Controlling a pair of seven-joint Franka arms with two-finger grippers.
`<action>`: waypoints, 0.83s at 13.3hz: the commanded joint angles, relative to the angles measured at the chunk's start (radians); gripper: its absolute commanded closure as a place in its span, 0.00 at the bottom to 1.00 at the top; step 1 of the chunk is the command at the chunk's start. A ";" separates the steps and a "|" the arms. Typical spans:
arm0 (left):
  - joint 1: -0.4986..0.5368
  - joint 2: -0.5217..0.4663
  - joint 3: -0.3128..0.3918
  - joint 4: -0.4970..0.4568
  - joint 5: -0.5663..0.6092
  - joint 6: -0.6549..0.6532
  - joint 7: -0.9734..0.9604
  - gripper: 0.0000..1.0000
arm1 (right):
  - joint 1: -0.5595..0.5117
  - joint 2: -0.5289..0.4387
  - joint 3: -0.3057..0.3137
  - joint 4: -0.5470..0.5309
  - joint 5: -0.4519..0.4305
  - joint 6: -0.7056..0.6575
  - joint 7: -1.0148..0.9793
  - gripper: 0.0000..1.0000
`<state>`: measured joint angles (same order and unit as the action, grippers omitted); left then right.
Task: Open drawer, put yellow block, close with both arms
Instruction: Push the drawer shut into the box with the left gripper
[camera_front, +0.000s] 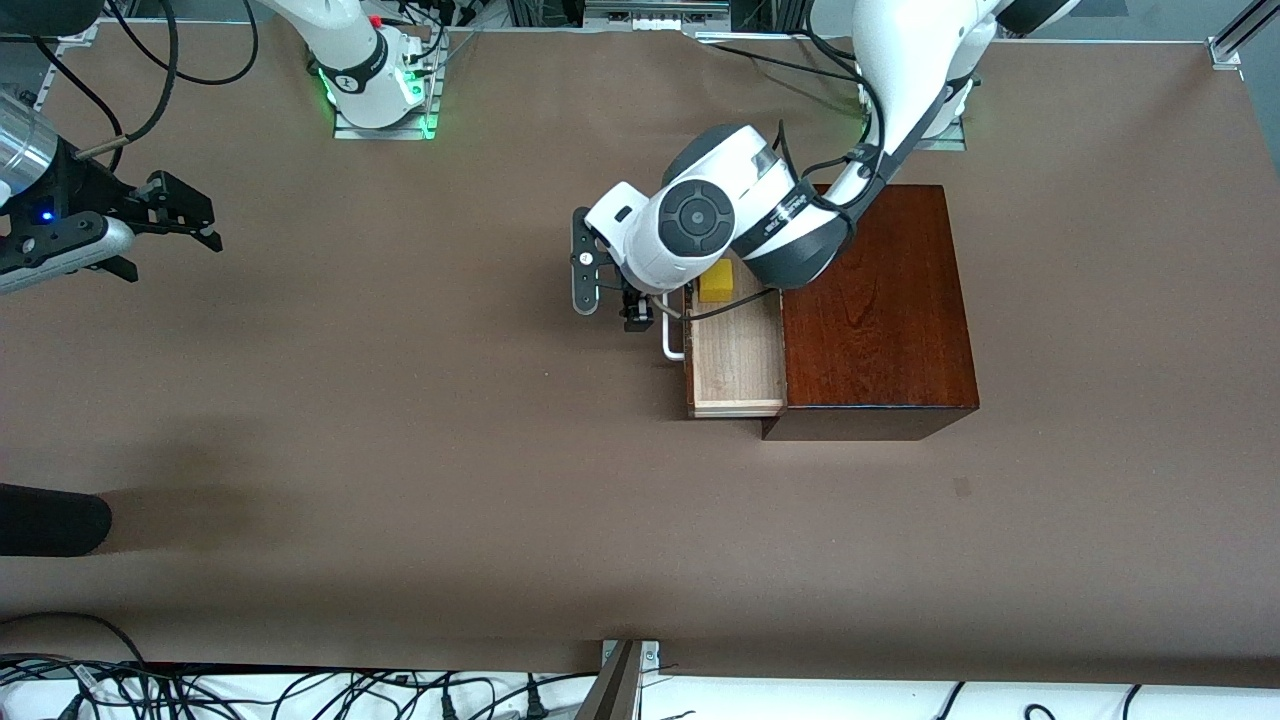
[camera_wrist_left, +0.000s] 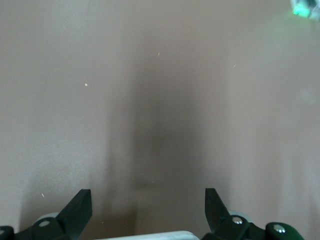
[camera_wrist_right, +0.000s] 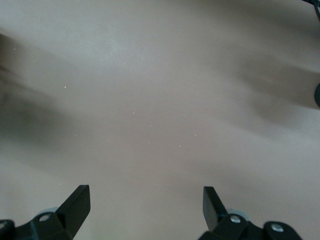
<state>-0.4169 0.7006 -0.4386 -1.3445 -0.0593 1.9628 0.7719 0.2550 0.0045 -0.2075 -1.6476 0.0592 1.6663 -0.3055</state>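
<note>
Yellow block (camera_front: 716, 281), pale wood drawer (camera_front: 738, 362), white handle (camera_front: 670, 338), reddish-brown box (camera_front: 875, 300), brown table (camera_front: 400, 450).

Both arms are glossy white with dark grey joint bands; the left arm (camera_front: 730, 215) has a round black end cap and looped black cables. Green lights glow at the right arm's base (camera_front: 375, 85). The fingers (camera_wrist_left: 77, 212) are matte black.

The left gripper (camera_front: 637, 318) hangs spread-fingered just beside the drawer's (camera_front: 738, 355) handle, while the right gripper (camera_front: 205, 232), also spread, waits well apart from it.
</note>
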 joint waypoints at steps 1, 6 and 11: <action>-0.042 0.057 0.001 -0.022 0.079 0.112 0.033 0.00 | -0.100 -0.031 0.126 -0.026 -0.031 0.003 0.055 0.00; -0.051 0.073 0.001 -0.082 0.156 0.163 0.027 0.00 | -0.171 -0.027 0.171 -0.015 -0.033 -0.008 0.049 0.00; -0.031 0.017 0.001 -0.097 0.159 -0.065 -0.038 0.00 | -0.172 -0.005 0.165 -0.006 -0.045 -0.004 0.043 0.00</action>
<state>-0.4558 0.7796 -0.4373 -1.3975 0.0787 1.9822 0.7698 0.1066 0.0035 -0.0654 -1.6474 0.0353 1.6631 -0.2589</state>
